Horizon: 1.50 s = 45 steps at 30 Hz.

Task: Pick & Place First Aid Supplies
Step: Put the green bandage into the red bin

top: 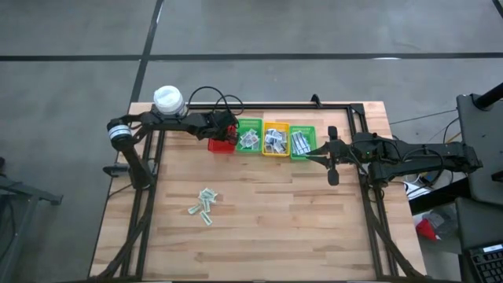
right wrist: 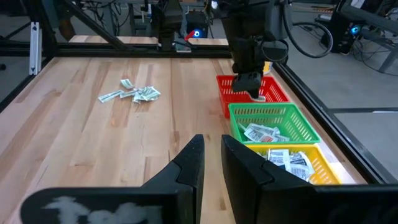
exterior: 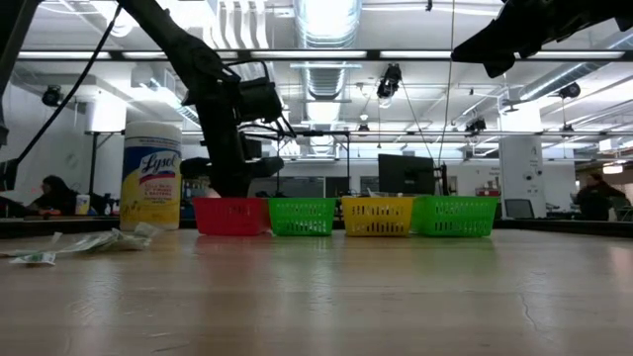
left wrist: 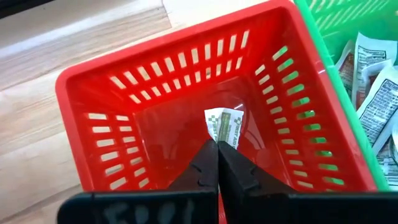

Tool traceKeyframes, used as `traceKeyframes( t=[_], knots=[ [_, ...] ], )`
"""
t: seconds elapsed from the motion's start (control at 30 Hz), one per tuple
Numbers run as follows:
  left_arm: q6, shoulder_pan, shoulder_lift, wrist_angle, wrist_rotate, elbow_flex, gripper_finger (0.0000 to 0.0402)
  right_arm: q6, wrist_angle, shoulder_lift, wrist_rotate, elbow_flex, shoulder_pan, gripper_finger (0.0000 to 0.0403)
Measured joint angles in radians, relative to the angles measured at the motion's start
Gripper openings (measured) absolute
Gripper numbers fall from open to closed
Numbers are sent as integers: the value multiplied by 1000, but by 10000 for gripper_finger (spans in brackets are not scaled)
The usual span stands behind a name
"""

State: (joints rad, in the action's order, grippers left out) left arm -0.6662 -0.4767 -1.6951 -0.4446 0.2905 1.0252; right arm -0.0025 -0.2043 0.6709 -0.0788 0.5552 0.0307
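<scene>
Nearest the low camera, bare table, open. Left gripper pinching packet inside red basket; right gripper slightly parted, frame right. "Lysol" on bottle.

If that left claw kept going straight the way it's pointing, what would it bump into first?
Most likely the floor of the red basket. The left gripper points down into it, shut on a green-printed packet, so the packet would probably touch first.

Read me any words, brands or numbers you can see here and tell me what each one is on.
"Lysol": on the yellow tub beside the red basket.
Print on the packets in the green basket: too small to read.
Pale marks on the left gripper's base: illegible.
</scene>
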Motion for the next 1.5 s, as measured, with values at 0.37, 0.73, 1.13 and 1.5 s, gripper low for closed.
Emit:
traceKeyframes(
  t=[0.37,0.73,1.13,1.5],
  knots=[
    [2,0,0,3,-2,0,1,1,0,0,0,0,0,52],
    [13,0,0,3,-2,0,108,1,0,0,0,0,0,52],
    [120,0,29,1,-23,14,160,0,0,0,0,0,0,52],
    [167,2,118,-5,-129,57,161,1,0,0,0,0,0,52]
  ],
)
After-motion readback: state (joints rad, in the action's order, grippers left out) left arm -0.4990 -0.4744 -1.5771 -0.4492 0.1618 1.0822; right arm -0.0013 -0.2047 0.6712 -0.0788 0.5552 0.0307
